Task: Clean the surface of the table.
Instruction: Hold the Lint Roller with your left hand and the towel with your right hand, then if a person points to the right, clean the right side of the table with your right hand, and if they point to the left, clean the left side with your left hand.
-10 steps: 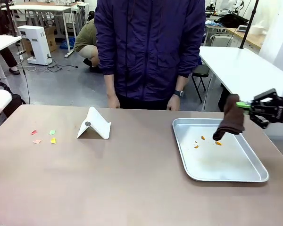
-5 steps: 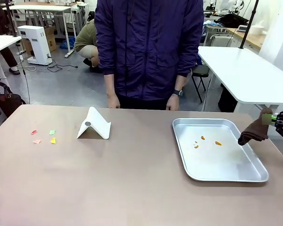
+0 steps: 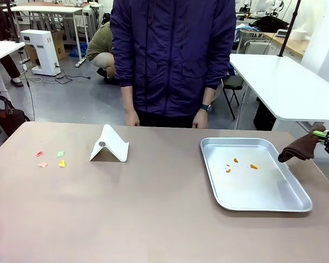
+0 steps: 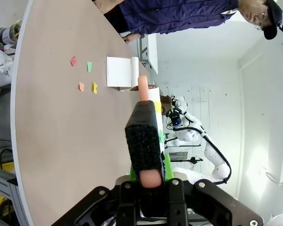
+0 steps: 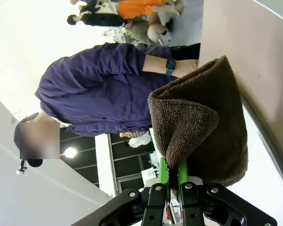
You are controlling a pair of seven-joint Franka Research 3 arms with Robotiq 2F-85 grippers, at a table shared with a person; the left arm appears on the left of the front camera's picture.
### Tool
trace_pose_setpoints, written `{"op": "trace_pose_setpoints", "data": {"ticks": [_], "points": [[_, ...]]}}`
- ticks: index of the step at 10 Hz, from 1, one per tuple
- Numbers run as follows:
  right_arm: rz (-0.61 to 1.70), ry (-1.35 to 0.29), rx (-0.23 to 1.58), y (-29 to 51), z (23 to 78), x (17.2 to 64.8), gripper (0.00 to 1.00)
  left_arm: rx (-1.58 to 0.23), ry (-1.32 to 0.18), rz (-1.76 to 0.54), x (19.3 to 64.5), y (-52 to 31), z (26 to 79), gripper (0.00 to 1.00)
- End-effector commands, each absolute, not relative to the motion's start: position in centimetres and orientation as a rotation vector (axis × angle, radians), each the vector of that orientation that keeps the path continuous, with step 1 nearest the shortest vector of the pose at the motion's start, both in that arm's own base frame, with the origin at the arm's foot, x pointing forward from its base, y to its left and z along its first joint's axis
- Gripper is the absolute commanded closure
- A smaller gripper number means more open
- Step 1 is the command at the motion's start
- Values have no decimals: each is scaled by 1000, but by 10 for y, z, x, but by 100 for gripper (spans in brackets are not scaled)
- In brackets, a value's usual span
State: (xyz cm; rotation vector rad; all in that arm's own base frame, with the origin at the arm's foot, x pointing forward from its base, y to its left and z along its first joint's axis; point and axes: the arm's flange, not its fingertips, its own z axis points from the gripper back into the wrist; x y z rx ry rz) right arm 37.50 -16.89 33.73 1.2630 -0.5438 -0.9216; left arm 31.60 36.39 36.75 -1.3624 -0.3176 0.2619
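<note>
The brownish-tan table [image 3: 153, 213] carries small coloured paper scraps [image 3: 61, 163] near its left end. Those scraps [image 4: 87, 67] also lie far ahead on the table [image 4: 56, 150] in the left wrist view. My right gripper [image 3: 328, 135] hovers past the table's right edge, shut on a dark brown cloth [image 3: 299, 149] that hangs beside the tray. Seen from the right wrist, the cloth [image 5: 205, 127] bulges out of my right gripper [image 5: 173, 170]. My left gripper [image 4: 149, 176] is shut on a black sponge block [image 4: 144, 141] with a pink core, held above the table.
A silver tray [image 3: 299, 206] at the right holds a few orange scraps [image 3: 254, 166]. A white folded stand [image 3: 111, 146] sits left of centre. A person in a dark blue jacket [image 3: 172, 55] stands at the far edge with hands hanging down.
My right gripper has carried the cloth rightwards, from over the tray's far right corner to beyond the table's right edge. A white arm part at the left edge has left the picture.
</note>
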Motion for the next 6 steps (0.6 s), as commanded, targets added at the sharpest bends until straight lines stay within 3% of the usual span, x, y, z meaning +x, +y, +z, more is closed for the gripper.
{"op": "trace_pose_setpoints", "data": {"ticks": [1,6], "points": [[-913,-525,1267,-171,339,373,100,-1373,-319,252,312,365,372,100],[-913,-525,1267,-171,339,373,100,-1373,-319,252,312,365,372,100]]}}
